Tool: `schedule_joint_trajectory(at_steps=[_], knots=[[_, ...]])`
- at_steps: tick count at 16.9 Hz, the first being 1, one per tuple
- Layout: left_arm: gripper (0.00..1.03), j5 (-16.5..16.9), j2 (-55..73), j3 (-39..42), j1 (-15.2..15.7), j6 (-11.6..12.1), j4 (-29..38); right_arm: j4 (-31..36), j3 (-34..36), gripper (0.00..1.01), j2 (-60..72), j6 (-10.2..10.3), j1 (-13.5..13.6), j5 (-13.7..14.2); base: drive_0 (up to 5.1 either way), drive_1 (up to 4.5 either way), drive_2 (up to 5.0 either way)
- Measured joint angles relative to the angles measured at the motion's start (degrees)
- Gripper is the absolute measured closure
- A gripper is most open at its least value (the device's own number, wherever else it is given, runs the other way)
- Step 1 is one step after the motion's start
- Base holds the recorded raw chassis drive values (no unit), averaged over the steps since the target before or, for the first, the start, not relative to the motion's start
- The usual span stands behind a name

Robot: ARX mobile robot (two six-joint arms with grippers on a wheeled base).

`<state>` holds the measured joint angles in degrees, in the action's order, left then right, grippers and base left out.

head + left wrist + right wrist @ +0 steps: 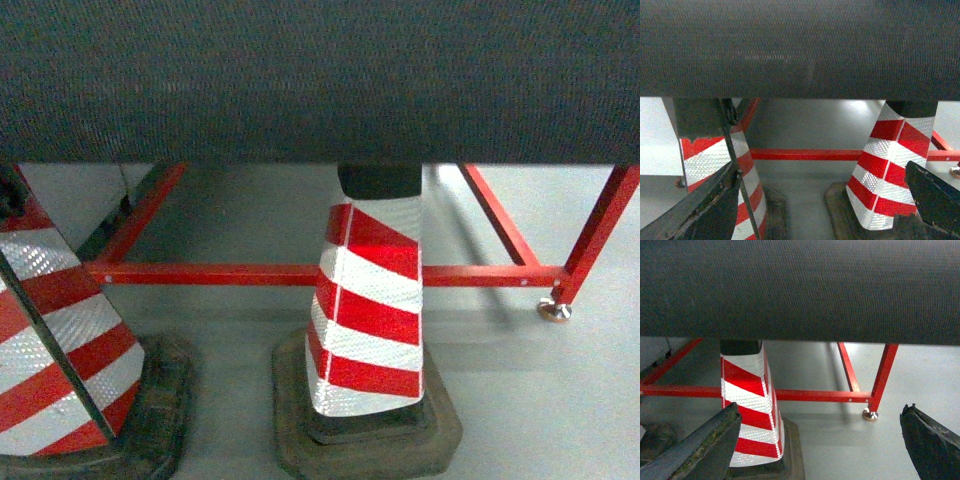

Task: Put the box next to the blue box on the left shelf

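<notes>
The box, the blue box and the left shelf are out of view in all three views. In the left wrist view my left gripper [815, 210] is open, its dark fingers [700, 212] wide apart with the cones and grey floor between them. The right wrist view shows my right gripper [815, 442] open too, one finger [932, 442] at each lower corner and nothing held. Neither gripper appears in the head view.
A dark woven slab [320, 80] fills the top of every view. Beneath it stands a red metal frame [220, 272] with a round foot [553, 311]. Two red-and-white cones [370, 310] [50, 340] on black bases stand on the grey floor [540, 400].
</notes>
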<state>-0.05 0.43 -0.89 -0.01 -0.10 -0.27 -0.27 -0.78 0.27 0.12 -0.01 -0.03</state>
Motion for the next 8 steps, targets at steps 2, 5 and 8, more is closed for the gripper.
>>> schedule_joint_trajectory(at_steps=[2,5,8], knots=[[0.05,0.0,0.0,0.0,0.0,0.1,0.0,0.0,0.0,0.03,0.0,0.1,0.0,0.1,0.0,0.0,0.0],[0.05,0.0,0.0,0.0,0.0,0.1,0.0,0.0,0.0,0.03,0.0,0.0,0.0,0.0,0.0,0.0,0.0],[0.05,0.0,0.0,0.0,0.0,0.1,0.0,0.0,0.0,0.03,0.0,0.1,0.0,0.0,0.0,0.0,0.0]])
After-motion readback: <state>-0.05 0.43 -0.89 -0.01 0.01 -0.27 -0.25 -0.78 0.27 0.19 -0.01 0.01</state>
